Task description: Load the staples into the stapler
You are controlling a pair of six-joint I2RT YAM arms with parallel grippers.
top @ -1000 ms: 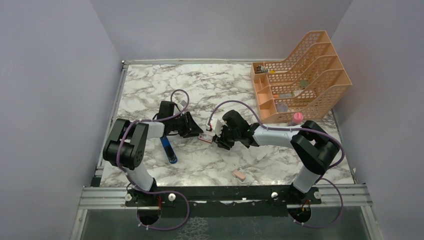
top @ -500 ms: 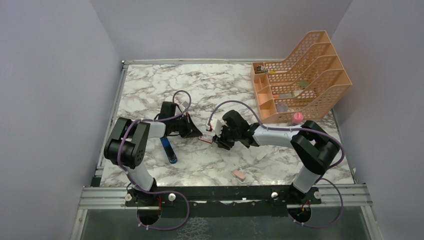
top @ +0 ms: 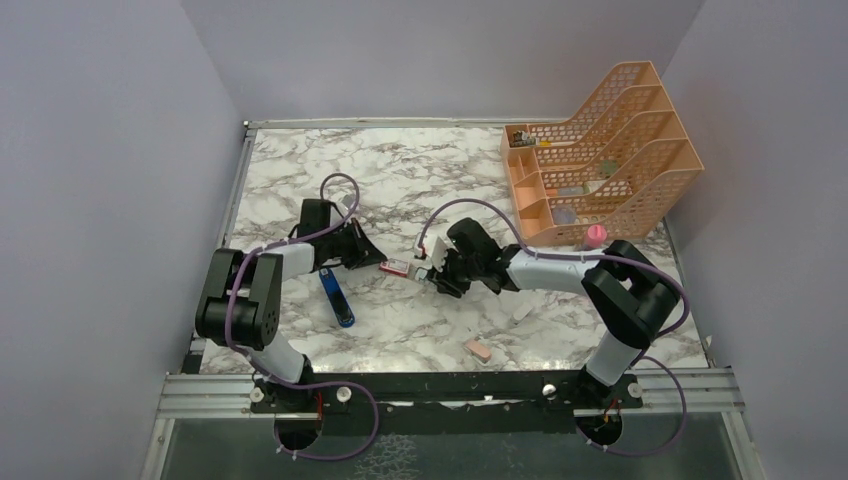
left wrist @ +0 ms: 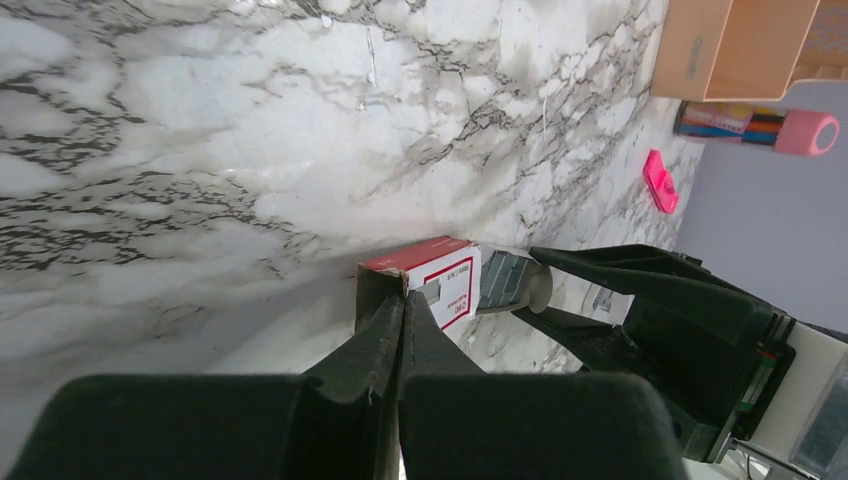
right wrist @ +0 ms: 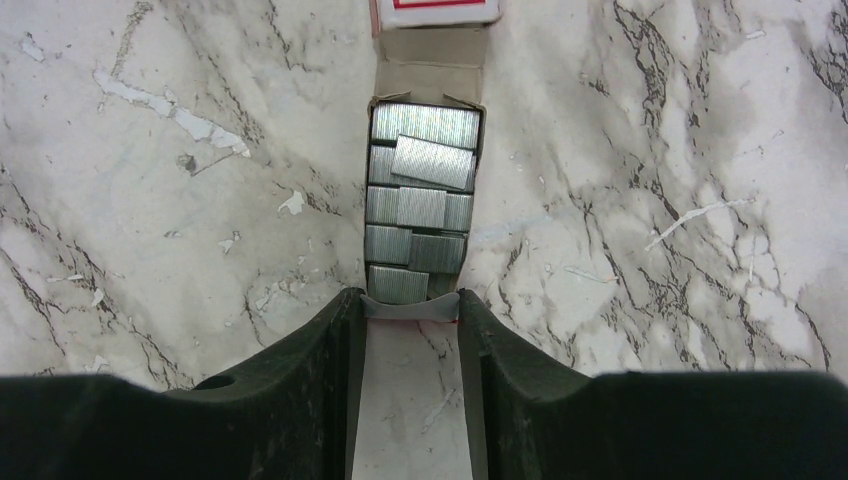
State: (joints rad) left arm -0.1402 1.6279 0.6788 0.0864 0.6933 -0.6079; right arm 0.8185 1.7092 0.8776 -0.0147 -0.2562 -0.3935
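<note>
left gripper (left wrist: 402, 312) is pinched fully closed on the staple box (left wrist: 440, 272) edge. right gripper (right wrist: 410, 306), partly open, clamps the staple tray (right wrist: 420, 190) end, the tray sticking out of the box. the stapler (top: 337, 298) lies beside the left arm. an eraser (top: 477, 349) and an orange organizer (top: 600, 150) sit well apart.

top view: staples box (top: 395, 267) visible between left end effector (top: 376, 263) and right end effector (top: 431, 274); fingertips and grip too small to resolve. stapler (top: 337, 297) channel not discernible. organizer (top: 625, 80) contents too small to id.
right wrist: box cut off by top edge. lower strips in staples tray (right wrist: 420, 200) buried under top layer.
left wrist: box print unreadable, pinch point hidden behind own fingers (left wrist: 375, 345). right end effector cut off at frame edge. small pink item (left wrist: 657, 180) on surface (left wrist: 200, 120) unidentifiable.
</note>
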